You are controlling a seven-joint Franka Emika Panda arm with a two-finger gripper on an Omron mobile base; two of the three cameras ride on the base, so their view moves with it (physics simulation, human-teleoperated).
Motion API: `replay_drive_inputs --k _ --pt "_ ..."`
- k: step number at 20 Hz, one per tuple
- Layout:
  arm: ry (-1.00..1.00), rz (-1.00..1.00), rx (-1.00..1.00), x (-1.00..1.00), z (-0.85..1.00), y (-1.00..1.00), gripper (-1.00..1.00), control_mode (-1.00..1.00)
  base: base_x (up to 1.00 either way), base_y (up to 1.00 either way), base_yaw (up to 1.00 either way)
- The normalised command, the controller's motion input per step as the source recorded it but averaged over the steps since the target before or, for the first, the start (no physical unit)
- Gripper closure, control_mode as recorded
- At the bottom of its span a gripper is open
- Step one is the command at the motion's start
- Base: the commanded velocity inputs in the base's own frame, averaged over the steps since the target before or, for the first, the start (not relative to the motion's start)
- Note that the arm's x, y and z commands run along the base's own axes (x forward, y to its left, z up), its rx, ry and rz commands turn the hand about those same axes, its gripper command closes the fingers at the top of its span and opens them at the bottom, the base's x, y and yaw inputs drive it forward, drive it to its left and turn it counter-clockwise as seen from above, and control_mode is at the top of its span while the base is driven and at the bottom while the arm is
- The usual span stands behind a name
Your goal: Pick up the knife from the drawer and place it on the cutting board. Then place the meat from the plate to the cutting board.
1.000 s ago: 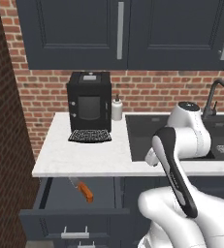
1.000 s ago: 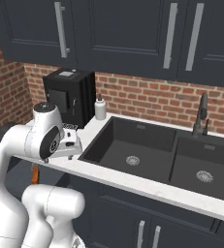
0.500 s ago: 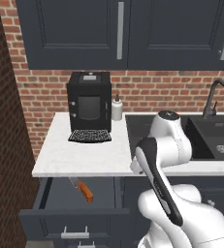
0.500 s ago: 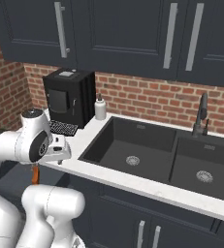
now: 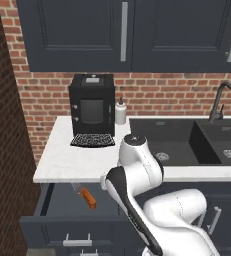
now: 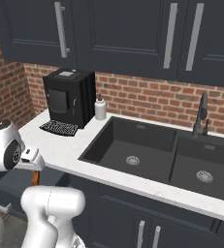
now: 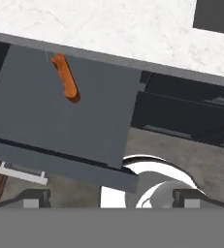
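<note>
The drawer (image 5: 62, 202) stands pulled out below the counter's left end. In it lies the knife (image 5: 88, 197), orange handle toward the front and blade tip under the counter edge. Seen from the hand, the knife (image 7: 66, 82) rests on the drawer floor (image 7: 60, 126), far ahead of my gripper (image 7: 112, 197) and to the left. The gripper is open, with nothing between its fingertips (image 7: 36, 196). My hand (image 6: 30, 160) hovers at counter height over the drawer's right part, with the orange handle (image 6: 34, 178) ahead of it and to the left. The cutting board, the meat and the plate are out of view.
On the white counter (image 5: 67, 160) stand a black coffee machine (image 5: 91, 110) and a soap bottle (image 5: 120, 111). A black double sink (image 5: 187, 142) with a faucet (image 5: 219, 102) lies to the right. A brick wall (image 5: 7, 125) closes the left side.
The arm has swung left from the sink's edge and dropped toward the open drawer. The knife has not moved and the gripper stays open.
</note>
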Motion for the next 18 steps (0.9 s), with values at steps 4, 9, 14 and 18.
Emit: replay_drive_inputs --k 4,9,14,18 --pt "0.16 -0.36 0.05 0.0 -0.2 0.77 -1.0 -1.0 0.0 0.0 0.0" --pt "0.17 -0.22 0.02 0.05 -0.17 0.5 -1.0 -1.0 0.0 0.0 0.0" --pt "0.12 -0.03 0.01 0.1 -0.17 0.35 -1.0 -1.0 0.0 0.0 0.0" --pt "0.01 0.0 0.0 0.27 -0.11 0.29 -1.0 -1.0 0.0 0.0 0.0"
